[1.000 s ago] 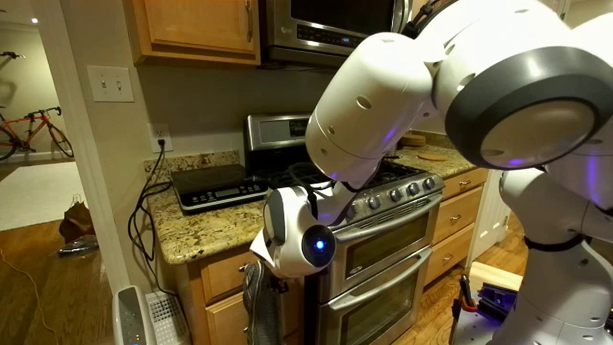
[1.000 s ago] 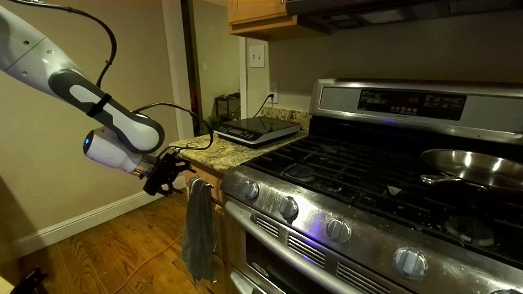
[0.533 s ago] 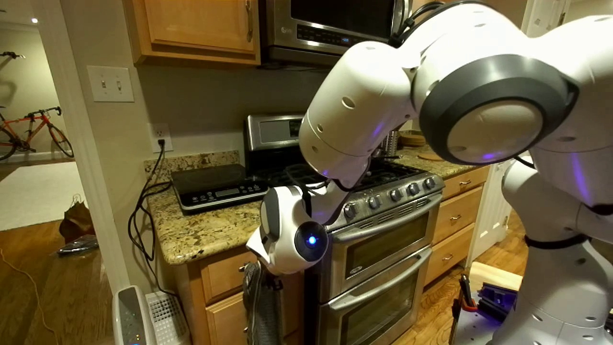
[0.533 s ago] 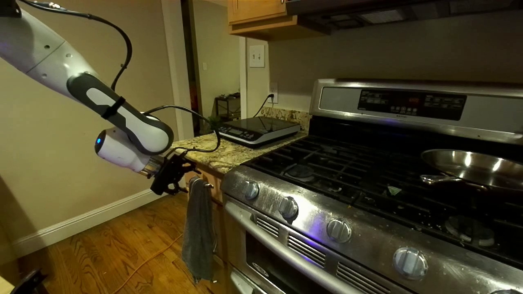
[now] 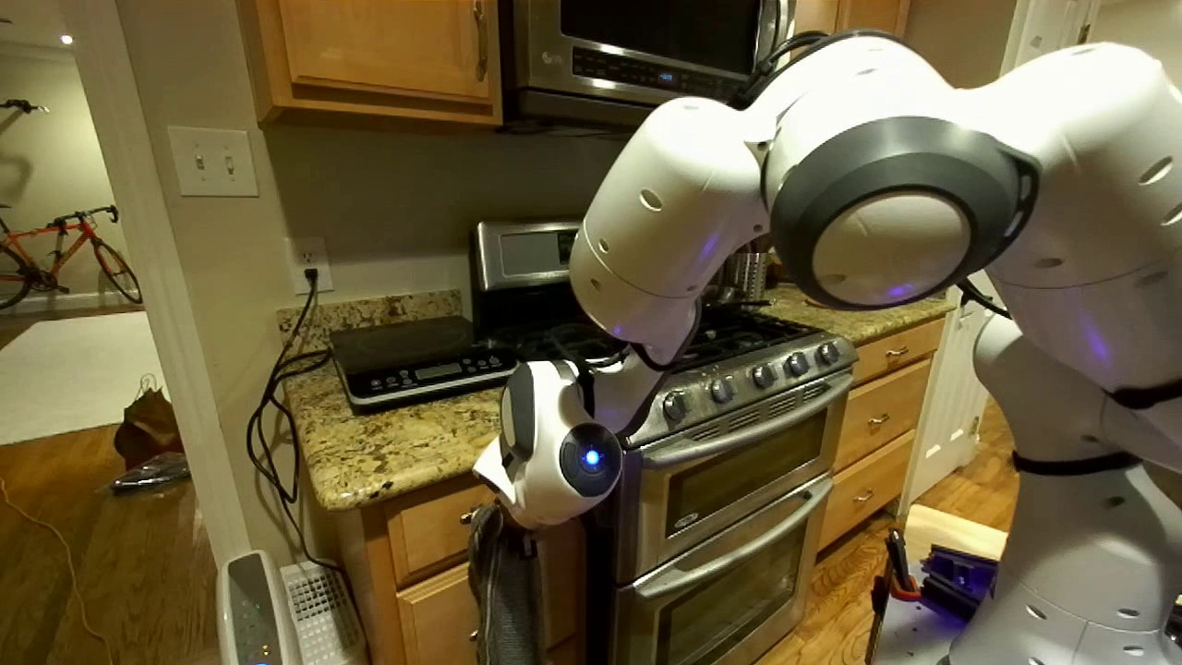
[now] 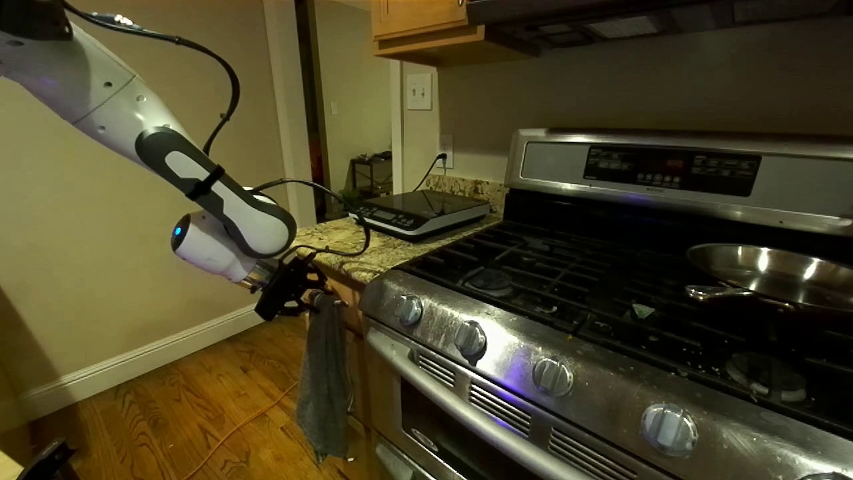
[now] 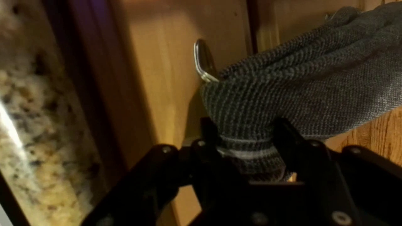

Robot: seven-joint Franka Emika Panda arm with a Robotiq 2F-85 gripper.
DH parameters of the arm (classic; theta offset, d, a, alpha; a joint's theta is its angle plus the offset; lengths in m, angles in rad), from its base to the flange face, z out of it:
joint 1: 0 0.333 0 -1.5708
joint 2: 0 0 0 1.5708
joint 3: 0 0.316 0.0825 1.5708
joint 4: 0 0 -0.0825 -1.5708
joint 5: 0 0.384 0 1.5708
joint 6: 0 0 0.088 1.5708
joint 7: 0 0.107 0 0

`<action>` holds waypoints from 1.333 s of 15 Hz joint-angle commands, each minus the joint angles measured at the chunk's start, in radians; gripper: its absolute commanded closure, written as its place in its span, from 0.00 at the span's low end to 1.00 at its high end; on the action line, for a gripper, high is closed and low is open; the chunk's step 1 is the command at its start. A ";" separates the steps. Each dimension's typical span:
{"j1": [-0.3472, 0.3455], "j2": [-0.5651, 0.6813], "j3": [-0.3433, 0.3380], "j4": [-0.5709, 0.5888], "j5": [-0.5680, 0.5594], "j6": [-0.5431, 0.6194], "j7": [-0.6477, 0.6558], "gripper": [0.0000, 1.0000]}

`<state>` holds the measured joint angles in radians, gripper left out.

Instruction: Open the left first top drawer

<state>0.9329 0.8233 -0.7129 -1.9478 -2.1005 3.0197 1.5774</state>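
The pincer (image 7: 246, 131) presents its fingers (image 7: 287, 142) apart, one above the other, with the grey towel (image 7: 301, 81) showing in the gap; whether either tip touches it cannot be told. This roll is judged deliberate: the metal pull (image 7: 204, 61) appears level, so one finger could pass over it and one under. Directly ahead of the pincer lies the left first top drawer (image 7: 166, 72), which carries that pull; in an exterior view the drawer front (image 5: 429, 531) reads as closed. The towel is draped over the pull, presumably to dry, and covers part of it, so any grip would probably take towel and metal together, with slippage the chief risk. Below the pincer the towel hangs in front of the cabinet door (image 5: 436, 614) and would likely travel with the drawer. Above the pincer, the overhanging worktop (image 7: 28, 135) is judged to limit headroom for the upper finger; the robot's cable (image 6: 367, 235) loops just above and should be watched for snagging. To the pincer's right, in both exterior views, the stove (image 6: 510, 347) stands beside the drawer, its oven handle (image 6: 460, 405) projecting; sideways drift is therefore inadvisable. Farther back, on the worktop, rests a portable hob (image 6: 420, 212), and well off to the right a steel pan (image 6: 786, 270) on the stove, neither judged an obstruction.
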 commanded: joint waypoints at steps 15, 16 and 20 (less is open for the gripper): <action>-0.076 -0.104 0.134 -0.083 -0.137 -0.103 0.031 0.89; -0.067 -0.109 0.138 -0.101 -0.145 -0.113 0.042 0.89; -0.024 -0.141 0.151 -0.174 -0.179 -0.179 0.071 0.89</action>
<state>0.8436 0.7801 -0.5944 -1.9678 -2.2237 2.8799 1.5845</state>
